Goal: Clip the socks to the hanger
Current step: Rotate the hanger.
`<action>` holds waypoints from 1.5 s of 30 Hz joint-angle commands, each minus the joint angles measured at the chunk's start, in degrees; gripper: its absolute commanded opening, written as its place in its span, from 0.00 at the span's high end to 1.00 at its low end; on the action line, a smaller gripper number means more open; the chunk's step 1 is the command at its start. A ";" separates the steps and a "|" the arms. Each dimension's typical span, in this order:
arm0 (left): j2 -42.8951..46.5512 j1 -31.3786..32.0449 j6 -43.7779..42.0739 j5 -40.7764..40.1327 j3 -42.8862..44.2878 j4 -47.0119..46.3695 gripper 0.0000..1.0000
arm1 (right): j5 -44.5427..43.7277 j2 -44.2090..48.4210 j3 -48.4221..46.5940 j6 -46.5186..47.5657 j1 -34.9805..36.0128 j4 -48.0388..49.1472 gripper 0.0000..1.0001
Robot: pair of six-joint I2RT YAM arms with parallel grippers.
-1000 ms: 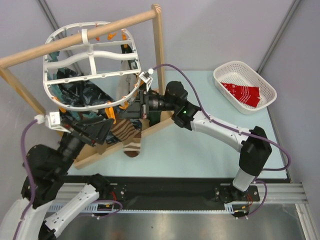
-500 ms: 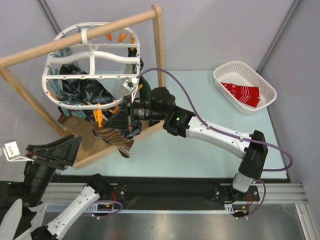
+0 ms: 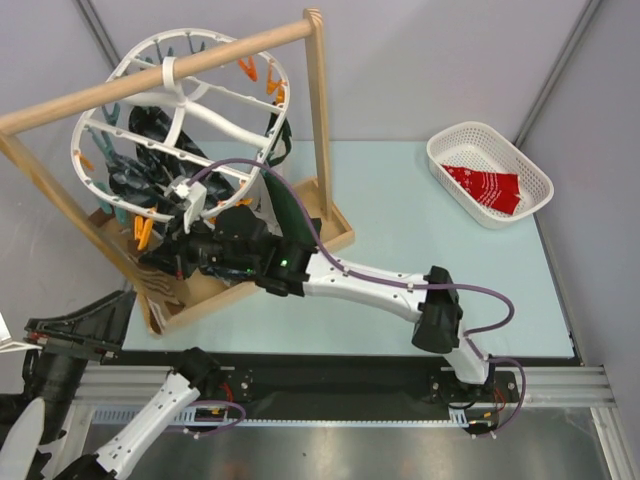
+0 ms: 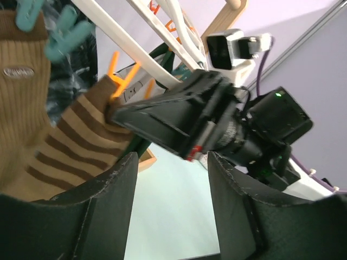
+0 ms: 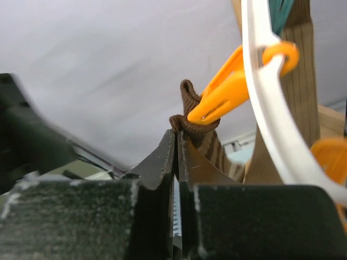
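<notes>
Socks on the hanger (image 3: 168,75): two brown ones show, a plain sock (image 4: 19,92) under a teal clip (image 4: 68,38) and a striped sock (image 4: 70,143) under an orange clip (image 4: 116,81); the dark ones you cannot count. Your left end effector (image 4: 171,162) hangs released, low and left of them, while the right end effector (image 5: 177,132) is clenched on the striped sock's cuff just below its clip, with the sock trailing downward. One red sock (image 3: 482,187) lies in the basket (image 3: 445,165) far right, nearer the right arm.

Brown striped sock (image 4: 70,146) in orange clip (image 5: 223,96) of tilted white hanger (image 3: 168,73); red sock (image 3: 488,186) in white basket (image 3: 478,127)
</notes>
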State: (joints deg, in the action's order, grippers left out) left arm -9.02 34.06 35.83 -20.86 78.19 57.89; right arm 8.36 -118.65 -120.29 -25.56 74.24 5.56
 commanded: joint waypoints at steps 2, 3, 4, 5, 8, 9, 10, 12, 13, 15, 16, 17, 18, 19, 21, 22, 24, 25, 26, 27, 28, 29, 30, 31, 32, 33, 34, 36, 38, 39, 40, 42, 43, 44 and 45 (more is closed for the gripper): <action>1.19 -0.05 0.90 -2.25 0.03 2.67 0.43 | -3.70 -2.47 -6.36 1.92 0.82 -8.71 0.89; 1.45 -0.05 1.34 -2.43 -0.84 2.49 0.44 | -4.22 -2.03 -6.10 2.18 0.82 -9.60 0.85; 1.81 -0.05 1.60 -2.43 -1.63 2.23 0.45 | -4.49 -1.41 -5.23 2.53 0.82 -10.56 0.81; 2.33 -0.05 1.95 -2.08 -2.60 1.01 0.46 | -4.49 -0.19 -4.70 2.88 0.56 -12.40 0.75; 3.30 -0.05 3.19 0.54 -8.22 -3.82 0.46 | -5.98 1.92 -3.03 3.41 0.47 -17.50 0.66; 3.39 -0.05 3.97 1.26 -11.36 -5.23 0.47 | -6.77 3.85 -2.06 3.59 0.47 -18.47 0.65; 3.48 -0.05 4.33 2.13 -12.96 -8.20 0.48 | -7.91 4.82 -1.10 3.85 0.47 -19.96 0.61; 3.04 -0.05 5.38 4.59 -17.18 -11.47 0.48 | -8.27 8.50 2.42 3.85 0.38 -21.38 0.60; 2.69 -0.05 5.56 5.65 -18.42 -14.96 0.49 | -10.10 10.00 3.65 4.03 0.38 -21.90 0.60; 1.29 -0.05 6.35 9.34 -21.23 -18.23 0.50 | -11.96 14.21 7.52 4.03 0.12 -22.70 0.59; 0.85 -0.05 6.79 10.83 -21.85 -20.95 0.50 | -13.01 15.54 8.74 4.20 0.12 -23.40 0.58; 0.15 -0.05 7.05 12.23 -23.33 -22.54 0.50 | -13.54 16.69 9.71 4.38 0.12 -23.84 0.57; -0.56 -0.05 7.40 14.69 -23.87 -23.86 0.50 | -13.98 18.18 11.46 4.47 0.21 -24.19 0.57; -2.57 -0.05 8.10 15.32 -24.14 -24.57 0.50 | -15.20 20.98 12.53 4.64 0.12 -24.46 0.56; -4.34 -0.05 7.85 16.90 -24.32 -24.58 0.50 | -15.92 24.50 17.33 5.60 0.21 -23.76 0.53; -5.65 -0.05 7.67 16.99 -24.40 -24.66 0.51 | -18.01 28.26 18.94 6.05 0.21 -23.15 0.51; -6.27 -0.05 7.41 16.30 -25.19 -25.19 0.50 | -20.83 31.80 22.54 6.84 -0.06 -22.79 0.48; -6.45 -0.05 7.32 15.60 -25.37 -26.32 0.50 | -22.32 35.29 25.17 7.28 -1.01 -23.22 0.44; -6.71 -0.05 7.06 15.59 -25.63 -27.03 0.48 | -22.33 36.81 26.24 7.37 -1.63 -23.58 0.43; -6.98 -0.14 6.88 15.41 -25.63 -27.73 0.48 | -22.25 38.56 27.29 7.46 -2.51 -23.75 0.43; -7.24 -0.14 6.62 15.24 -25.72 -28.61 0.48 | -22.16 40.24 30.26 8.15 -3.30 -22.97 0.42; -8.29 -0.05 6.36 15.32 -25.37 -28.88 0.48 | -21.90 43.38 31.68 8.59 -4.79 -22.36 0.41; -8.73 -0.05 6.09 15.15 -25.02 -28.88 0.48 | -21.55 44.72 33.09 9.12 -5.59 -21.65 0.40; -9.17 -0.05 5.92 15.06 -24.67 -28.71 0.48 | -20.85 45.78 35.19 9.91 -6.64 -20.78 0.36; -9.53 -0.05 5.65 15.15 -23.88 -28.53 0.48 | -19.88 46.92 36.26 10.53 -9.26 -20.25 0.35; -9.53 -0.05 5.56 15.32 -23.53 -28.62 0.48 | -18.39 48.15 37.05 11.14 -10.76 -19.81 0.35; -9.27 -0.05 5.56 15.59 -23.35 -28.71 0.48 | -15.68 48.60 37.67 11.76 -12.87 -18.93 0.35; -8.48 -0.05 4.95 16.38 -22.65 -28.89 0.47 | -13.12 48.78 39.43 12.20 -19.17 -17.96 0.34; -8.04 -0.05 4.68 15.68 -21.51 -27.57 0.46 | -4.26 48.52 40.91 13.25 -23.68 -14.89 0.33; -7.86 -0.05 4.51 15.24 -21.07 -27.04 0.45 | -1.62 48.25 41.45 13.87 -27.53 -13.57 0.33; -7.77 -0.05 4.33 14.89 -20.54 -25.73 0.45 | 5.02 47.64 42.06 14.92 -29.05 -10.43 0.33; -7.77 -0.05 4.07 14.45 -19.48 -24.76 0.44 | 9.73 47.20 43.55 18.34 -31.34 -7.33 0.32; -7.60 -0.05 4.07 14.45 -19.31 -24.58 0.45 | 12.44 46.67 43.91 19.66 -32.65 -5.32 0.30; -7.68 -0.05 4.15 14.62 -19.22 -24.49 0.44 | 13.43 46.49 44.78 20.63 -33.19 -2.86 0.29; -7.51 -0.05 4.33 14.71 -19.31 -24.32 0.44 | 14.39 46.14 45.49 21.25 -33.98 -1.10 0.27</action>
State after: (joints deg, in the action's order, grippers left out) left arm -16.95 34.11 41.45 -5.87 57.30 32.60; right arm 12.03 -72.18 -75.77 -9.45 41.67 -5.41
